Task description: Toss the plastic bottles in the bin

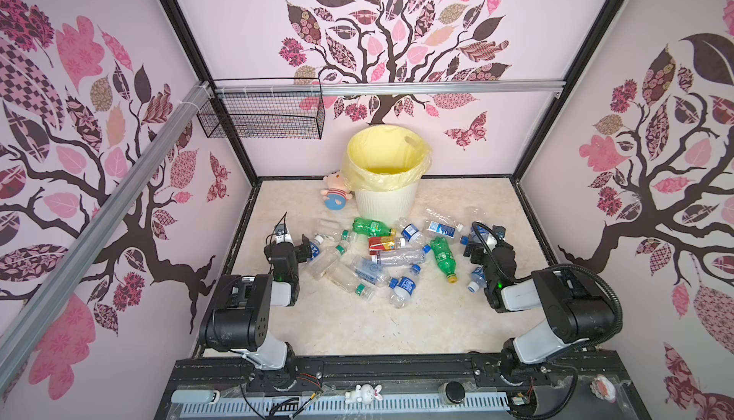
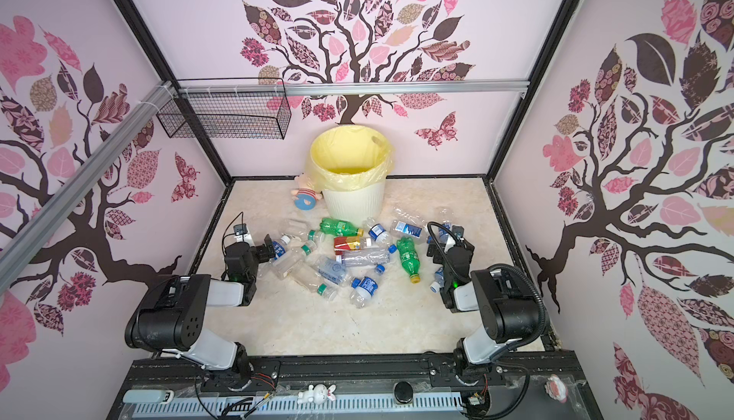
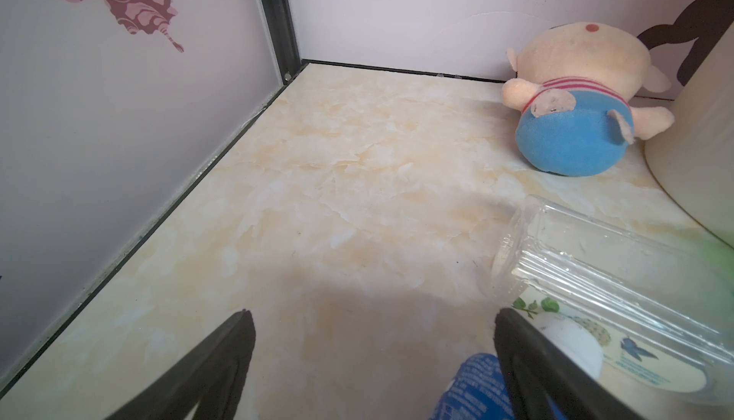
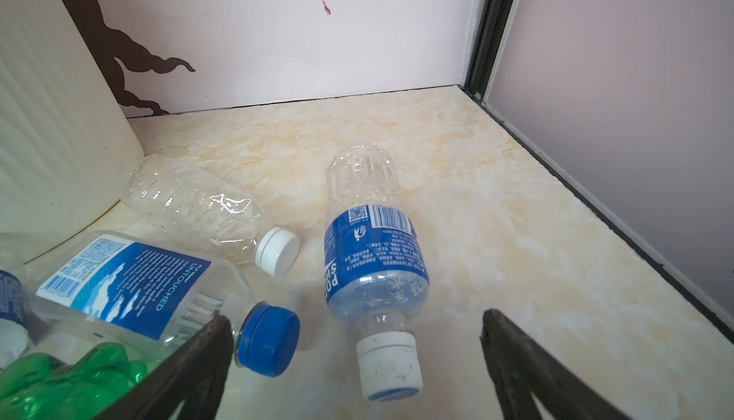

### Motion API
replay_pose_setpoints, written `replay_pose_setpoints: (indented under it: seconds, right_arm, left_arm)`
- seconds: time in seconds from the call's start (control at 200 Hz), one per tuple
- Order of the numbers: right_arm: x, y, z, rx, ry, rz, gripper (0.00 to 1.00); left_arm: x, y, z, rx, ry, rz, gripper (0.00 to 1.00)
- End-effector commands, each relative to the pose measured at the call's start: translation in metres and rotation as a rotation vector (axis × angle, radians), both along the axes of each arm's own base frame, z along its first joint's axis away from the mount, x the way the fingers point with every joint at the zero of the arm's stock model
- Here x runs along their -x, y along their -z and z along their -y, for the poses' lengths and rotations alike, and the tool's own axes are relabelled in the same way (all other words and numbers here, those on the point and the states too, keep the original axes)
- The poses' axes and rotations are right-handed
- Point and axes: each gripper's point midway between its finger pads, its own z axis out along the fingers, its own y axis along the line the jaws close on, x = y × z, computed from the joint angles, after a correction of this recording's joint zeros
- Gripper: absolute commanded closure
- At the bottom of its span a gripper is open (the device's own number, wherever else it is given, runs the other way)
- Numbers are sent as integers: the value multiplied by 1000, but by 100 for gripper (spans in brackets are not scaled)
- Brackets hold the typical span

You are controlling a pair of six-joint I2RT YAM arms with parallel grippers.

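Lying in front and right of the bin (image 1: 387,203), a blue-label bottle (image 4: 373,247) points its cap at the right end effector (image 4: 355,316), long axis running between the wide, empty jaws; this arm is nearer. Wide and empty too, the left end effector (image 3: 371,314) sits front-left of the bin. Clear bottles (image 1: 399,257) overlap, hard to count

black-and-white arms (image 1: 238,318), ribbed black cable (image 1: 616,307)

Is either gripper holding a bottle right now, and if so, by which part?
Nothing is held. The left gripper and the right gripper both stand open; a blue-labelled bottle lies loose on the floor before the right one.
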Motion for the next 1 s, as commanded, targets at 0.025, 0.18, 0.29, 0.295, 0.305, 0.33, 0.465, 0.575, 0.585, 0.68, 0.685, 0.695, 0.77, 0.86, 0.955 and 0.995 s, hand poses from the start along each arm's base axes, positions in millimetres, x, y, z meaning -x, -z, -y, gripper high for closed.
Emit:
replay_pose_setpoints:
  seconds: [0.025, 0.18, 0.29, 0.295, 0.305, 0.33, 0.465, 0.575, 0.585, 0.68, 0.685, 0.695, 0.77, 0.86, 0.955, 0.995]
  right_arm:
    - [-6, -13, 0, -6, -2, 44, 0]
    - [-7, -13, 0, -6, -3, 43, 1]
    - [-7, -13, -1, -9, -3, 44, 0]
    - [-6, -13, 0, -9, -3, 44, 0]
    - [-6, -13, 0, -8, -3, 44, 0]
    - [-6, -13, 0, -6, -2, 45, 0]
    - [-4, -20, 6, -8, 37, 66, 1]
    - [-11, -28, 11, -13, 73, 8, 1]
    - [-11, -28, 12, -14, 79, 4, 0]
    - [-5, -38, 26, -30, 170, 7, 1]
    - [-5, -39, 27, -31, 174, 10, 1]
    - [-4, -41, 28, -34, 182, 14, 1]
    - [0, -49, 40, -60, 264, 20, 1]
    - [2, -51, 56, -132, 406, -47, 1]
    - [1, -54, 61, -208, 503, -148, 0]
    - [0, -58, 60, -233, 522, -191, 1]
  left_arm:
    - [-6, -11, 1, -2, 6, 35, 3]
    - [-5, -11, 1, -3, 7, 33, 3]
    - [-5, -11, 1, -3, 7, 33, 3]
    - [-5, -11, 1, -3, 7, 33, 3]
    - [-5, -11, 1, -3, 7, 33, 3]
    - [-5, -11, 1, -3, 7, 33, 3]
    - [-5, -12, 1, -3, 5, 38, 3]
    - [-3, -22, -8, -4, -61, 35, 3]
    - [-2, -23, -8, -4, -60, 26, 3]
    - [-1, -31, -13, -23, -86, -24, 3]
    - [-1, -31, -13, -24, -88, -25, 3]
    - [0, -32, -14, -28, -92, -31, 3]
    - [8, -38, -27, -43, -171, -44, 3]
    - [18, -46, -33, -28, -229, -62, 3]
    - [21, -54, -27, -11, -251, -129, 3]
    - [23, -56, -22, 4, -259, -177, 3]
